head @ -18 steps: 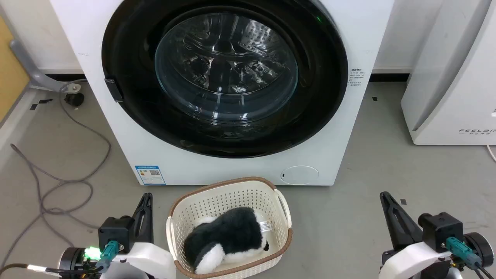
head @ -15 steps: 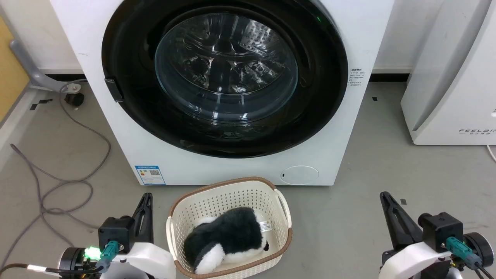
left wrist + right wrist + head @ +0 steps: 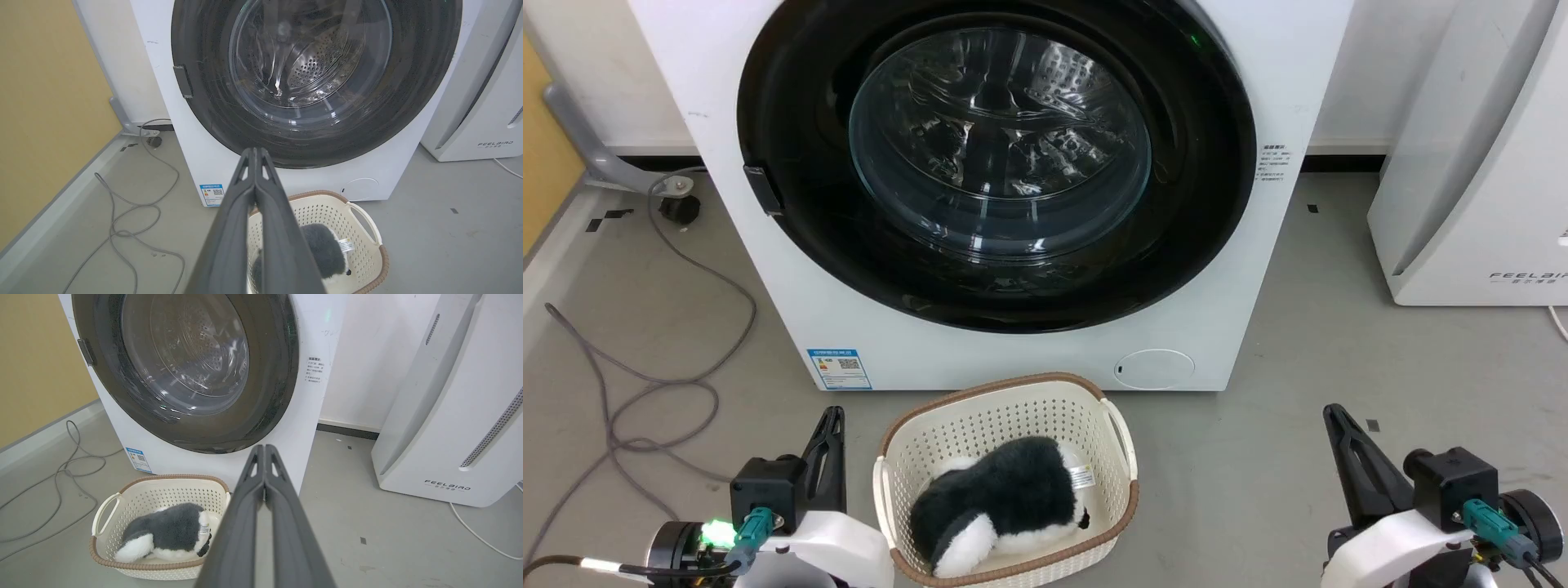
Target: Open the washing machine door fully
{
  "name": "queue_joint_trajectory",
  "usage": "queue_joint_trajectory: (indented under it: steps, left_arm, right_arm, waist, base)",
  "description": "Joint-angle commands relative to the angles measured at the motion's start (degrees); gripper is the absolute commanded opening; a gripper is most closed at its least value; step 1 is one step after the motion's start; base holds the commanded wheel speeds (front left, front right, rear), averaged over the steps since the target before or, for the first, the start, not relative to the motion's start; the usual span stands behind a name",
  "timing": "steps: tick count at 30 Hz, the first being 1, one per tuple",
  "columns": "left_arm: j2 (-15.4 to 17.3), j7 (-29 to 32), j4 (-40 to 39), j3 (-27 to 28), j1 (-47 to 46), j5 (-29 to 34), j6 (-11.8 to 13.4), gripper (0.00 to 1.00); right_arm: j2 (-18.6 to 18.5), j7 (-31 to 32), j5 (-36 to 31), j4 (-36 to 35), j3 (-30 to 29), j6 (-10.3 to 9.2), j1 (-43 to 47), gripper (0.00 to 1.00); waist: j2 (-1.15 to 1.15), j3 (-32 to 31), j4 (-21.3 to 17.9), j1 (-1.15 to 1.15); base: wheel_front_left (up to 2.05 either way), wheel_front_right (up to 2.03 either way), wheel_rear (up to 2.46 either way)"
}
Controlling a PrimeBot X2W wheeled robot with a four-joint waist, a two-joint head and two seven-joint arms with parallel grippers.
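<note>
The round, glossy black washing machine door (image 3: pixel 796 245), clear glass bulging at centre, lies shut flush on the white washing machine (image 3: pixel 980 359), facing the basket (image 3: pixel 1005 386), with left claw (image 3: pixel 255 150) and right claw (image 3: pixel 264 446) clenched empty.

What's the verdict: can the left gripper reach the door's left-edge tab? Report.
Probably yes: the left gripper, shut, sits left of the basket, with nothing standing between it and the tab on the washing machine door.
</note>
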Motion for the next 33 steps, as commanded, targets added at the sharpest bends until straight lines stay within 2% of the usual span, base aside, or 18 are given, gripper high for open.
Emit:
queue_joint_trajectory:
  steps: [1,11,12,33]
  left_arm:
    - [0.03,0.01,-0.25,-0.10,-0.60,0.16,0.16,0.00]
    - [0.03,0.01,-0.25,-0.10,-0.60,0.16,0.16,0.00]
    - [0.00,-0.01,0.00,-0.01,0.01,0.00,-0.01,1.00]
    - [0.00,-2.32,0.63,-0.88,-0.53,-1.11,1.57,1.00]
  right_arm:
    - [0.07,0.04,-0.44,0.14,0.03,0.03,-0.81,0.00]
    - [0.07,0.04,-0.44,0.14,0.03,0.03,-0.81,0.00]
    - [0.00,-0.01,0.01,0.00,-0.02,-0.01,0.02,1.00]
    - [0.01,-2.31,5.71,-1.49,-1.69,0.00,0.00,1.00]
  waist:
    - [0.00,0.00,0.00,0.00]
    - [0.00,0.00,0.00,0.00]
    - [0.00,0.00,0.00,0.00]
    - [0.00,0.40,0.00,0.00]
  base:
    - [0.00,0.00,0.00]
    - [0.00,0.00,0.00]
    - [0.00,0.00,0.00]
    - [0.00,0.00,0.00]
